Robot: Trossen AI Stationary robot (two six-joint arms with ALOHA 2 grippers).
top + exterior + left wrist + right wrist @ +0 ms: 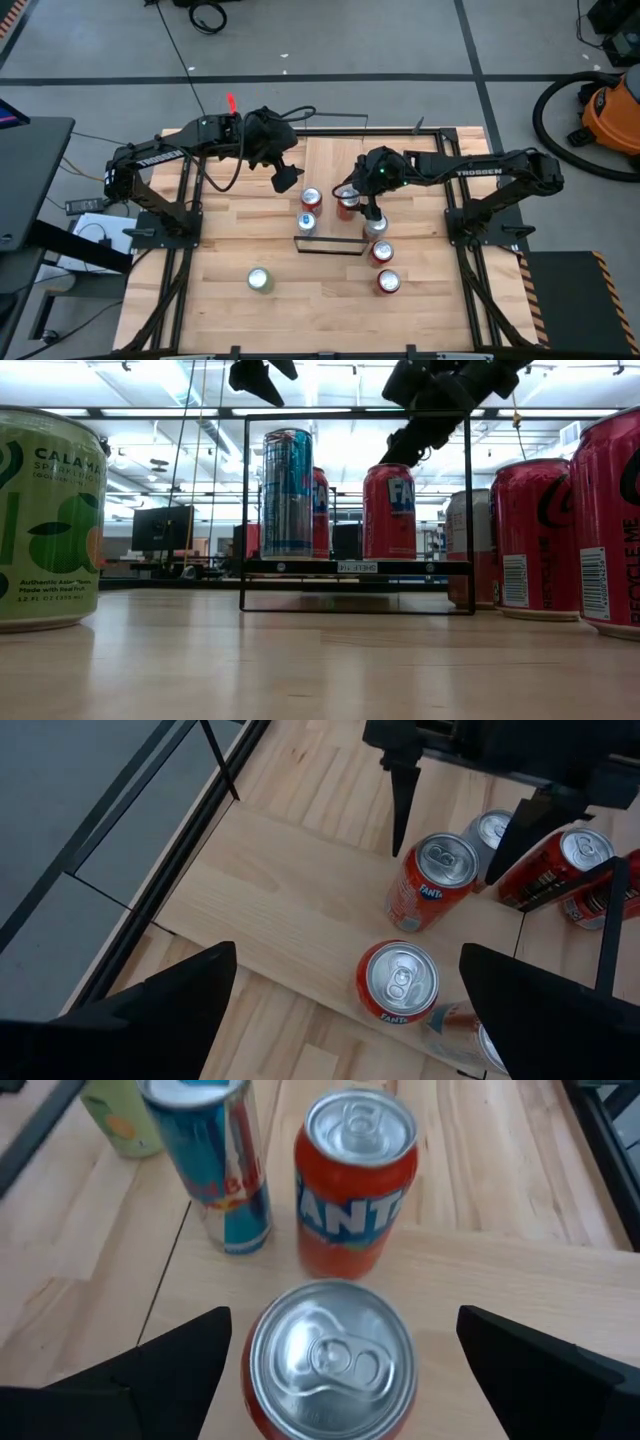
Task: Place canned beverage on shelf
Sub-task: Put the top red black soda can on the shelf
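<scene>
The narrow light-wood shelf (pixel 335 205) sits on the butcher-block table (pixel 420 310). Directly beneath the right gripper (pixel 352 196) stands an orange Fanta can (pixel 330 1365) on the shelf, with a second Fanta can (pixel 355 1180) and a slim blue-and-silver can (pixel 222 1170) just beyond it.

Light-wood shelf board (pixel 300 910) carries orange-red Fanta cans (pixel 355 1180), a blue-and-silver slim can (pixel 225 1170); green lime-printed can (pixel 45 520) on pale butcher-block tabletop (pixel 300 300).
</scene>
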